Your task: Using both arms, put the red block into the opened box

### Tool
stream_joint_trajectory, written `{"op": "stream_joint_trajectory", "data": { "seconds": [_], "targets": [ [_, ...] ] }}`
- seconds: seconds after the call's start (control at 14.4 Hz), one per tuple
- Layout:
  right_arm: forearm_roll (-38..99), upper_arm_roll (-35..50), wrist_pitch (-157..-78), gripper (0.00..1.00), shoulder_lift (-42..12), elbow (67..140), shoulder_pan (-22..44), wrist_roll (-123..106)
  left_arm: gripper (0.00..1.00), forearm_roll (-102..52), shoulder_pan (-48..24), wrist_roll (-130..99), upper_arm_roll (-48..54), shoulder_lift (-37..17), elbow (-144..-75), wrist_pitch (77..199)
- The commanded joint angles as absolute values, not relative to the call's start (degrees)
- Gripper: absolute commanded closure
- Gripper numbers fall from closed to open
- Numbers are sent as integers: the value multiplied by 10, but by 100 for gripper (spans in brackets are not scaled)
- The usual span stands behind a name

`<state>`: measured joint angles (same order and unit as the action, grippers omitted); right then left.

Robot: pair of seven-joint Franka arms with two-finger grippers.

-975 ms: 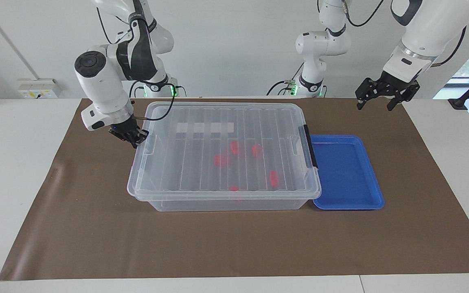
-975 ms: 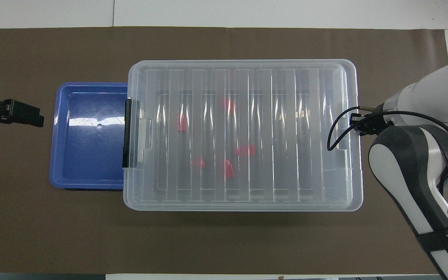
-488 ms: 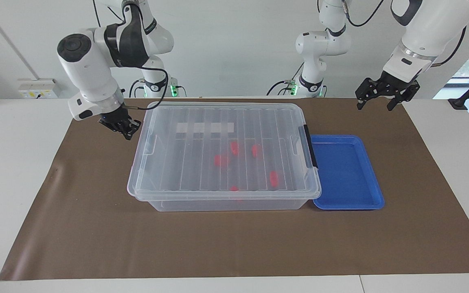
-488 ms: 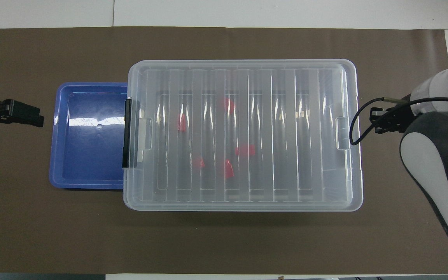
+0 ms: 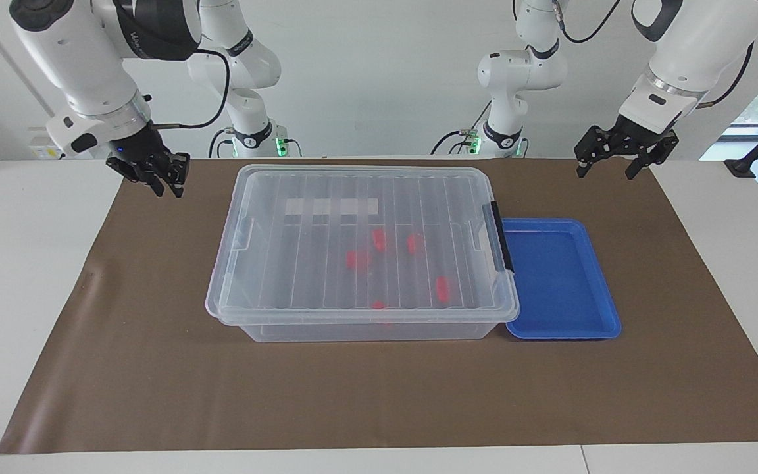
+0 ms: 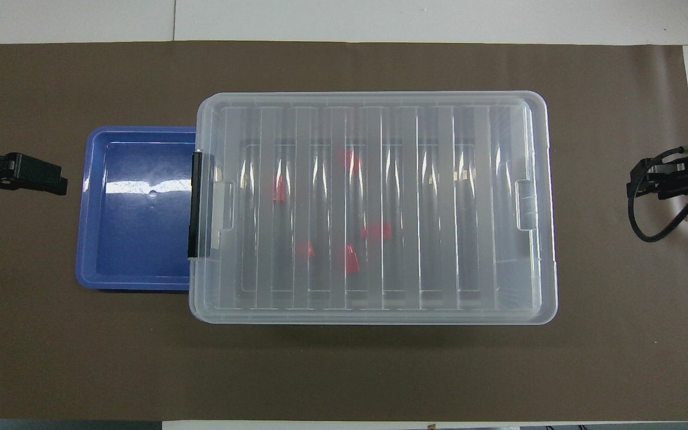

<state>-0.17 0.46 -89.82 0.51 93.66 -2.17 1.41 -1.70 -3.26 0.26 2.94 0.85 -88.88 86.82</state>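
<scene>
**Five red blocks inside, lid down**

Five red blocks [image 5: 412, 243] lie in the box [image 5: 359, 316], mid-mat, under its clear lid [image 5: 326, 187]. The black latch [image 5: 501, 237] sits at the end beside the blue tray [image 5: 560, 280], which is empty. Left gripper [image 5: 618, 160] hangs over the middle of the mat's edge at its own end, jaws spread, holding nothing. Right gripper [image 5: 155, 172] hangs over the middle of the opposite edge; jaws: partly open; whether they are moving, cannot tell. Risk: the lid looks only seated at the end without a latch, so a sideways knock there could slide it.
</scene>
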Motion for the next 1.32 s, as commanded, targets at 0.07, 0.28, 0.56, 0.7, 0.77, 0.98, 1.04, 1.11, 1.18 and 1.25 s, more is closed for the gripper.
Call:
{"op": "stream_joint_trajectory", "data": {
  "seconds": [0.07,0.28,0.56,0.7,0.77,0.98,1.04,1.11,1.18,1.25],
  "targets": [
    [1,7,-885,0,1,930,-42,-10,0,-26,-28,9,29,22,-901,863],
    [1,8,-890,0,2,933,-47,-9,0,-26,-28,9,29,21,-901,863],
    [1,9,-889,0,4,943,-49,-11,0,-26,-28,9,29,22,-901,863],
    [1,9,-895,0,5,947,-46,-9,0,-26,-28,9,29,21,-901,863],
    [2,9,-903,0,4,947,-44,-9,0,-26,-28,9,29,21,-901,863],
    [2,11,-903,0,3,941,-43,-9,0,-26,-28,10,29,21,-901,863],
    [2,12,-899,0,5,940,-44,-8,0,-26,-28,9,29,21,-901,863],
    [7,12,-899,0,5,940,-47,-8,0,-26,-28,9,29,21,-901,863],
    [9,12,-899,0,5,940,-49,-8,0,-26,-28,9,29,22,-901,863],
    [9,12,-901,0,5,940,-48,-8,0,-26,-28,9,29,21,-901,863]
  ]
}}
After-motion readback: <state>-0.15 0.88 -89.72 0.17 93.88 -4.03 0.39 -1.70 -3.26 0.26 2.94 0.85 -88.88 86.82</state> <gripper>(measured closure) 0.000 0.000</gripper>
